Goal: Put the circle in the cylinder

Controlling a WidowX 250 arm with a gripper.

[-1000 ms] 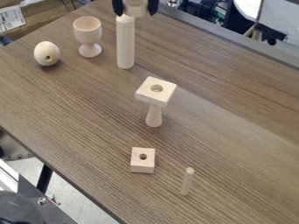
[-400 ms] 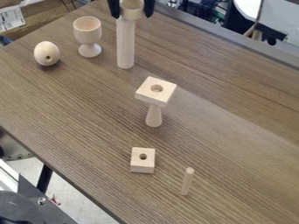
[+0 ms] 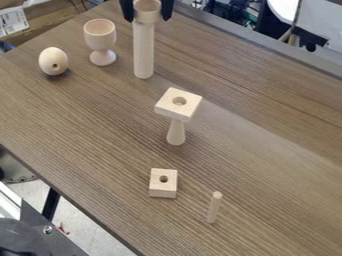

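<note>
Brown wood-grain table (image 3: 87, 135): egg (image 3: 53, 60), goblet (image 3: 100, 38), cylinder (image 3: 143, 52), flared stand (image 3: 176, 133), block (image 3: 163, 187), peg (image 3: 214, 208).

Far left, egg (image 3: 53, 61) and cup (image 3: 100, 36); right of them, cylinder (image 3: 143, 50), ring (image 3: 147, 16) at its top; nearer, slab (image 3: 191, 105) on stand (image 3: 176, 134); nearest, block (image 3: 163, 190) left of peg (image 3: 214, 208)

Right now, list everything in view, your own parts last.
Tall wooden cylinder: one, pale, upright at top centre.
Round wooden ring: one, pale, in the jaws at the cylinder's top.
Goblet-shaped wooden cup: one, pale, left of cylinder.
Holed wooden egg: one, pale, upper left.
Square-topped wooden stand: one, pale, centre.
Square holed wooden block: one, pale, below centre.
Thin wooden peg: one, pale, right of the block.
Flat table: one, brown, beneath them.
Background items: several, mixed colours, around the table.
Two-fingered gripper: one, black, top edge.
</note>
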